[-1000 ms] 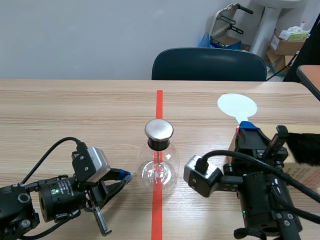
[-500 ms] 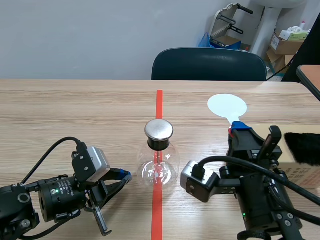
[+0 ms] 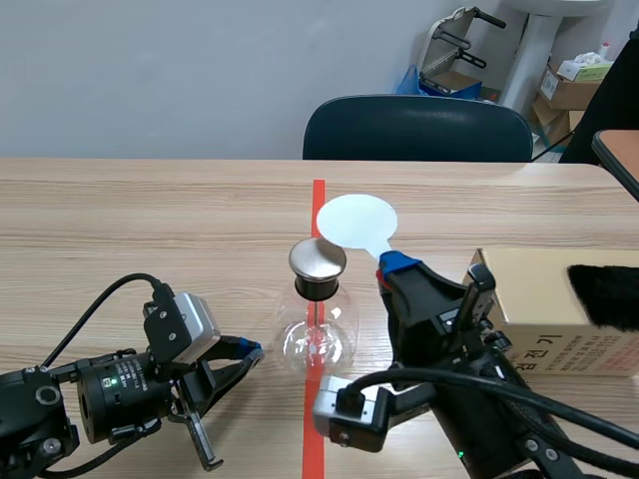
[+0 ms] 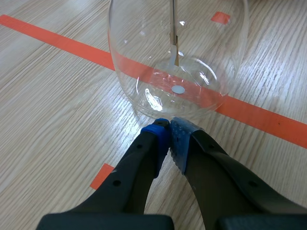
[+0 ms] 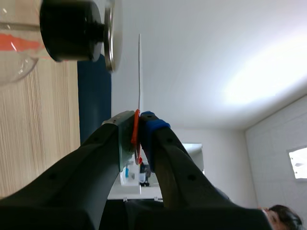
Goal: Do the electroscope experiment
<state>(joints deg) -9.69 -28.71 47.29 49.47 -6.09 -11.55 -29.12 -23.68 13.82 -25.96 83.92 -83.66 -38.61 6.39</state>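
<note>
The glass electroscope [image 3: 319,324] stands on the surface [image 3: 150,220] at its middle. The right end effector [image 3: 397,263] pinches the stem of a white disc [image 3: 355,221], holding it just beside the metal cap [image 3: 318,258] (the right wrist view shows a thin gap). The left end effector [image 3: 252,350], pads pressed together on nothing, lies just left of the bulb, and a cardboard box [image 3: 534,284] at the right bears Korean print, legibly "전기".

The left arm [image 3: 60,404] lies low and level. The left gripper [image 3: 243,351] is closed on nothing, its pads [image 4: 158,138] pressed together. The right arm [image 3: 499,419] tilts upward, wrist rolled onto its side. The right gripper [image 3: 392,261] is clamped on the handle of a white paddle [image 3: 356,222] standing beyond its fingertips.
</note>
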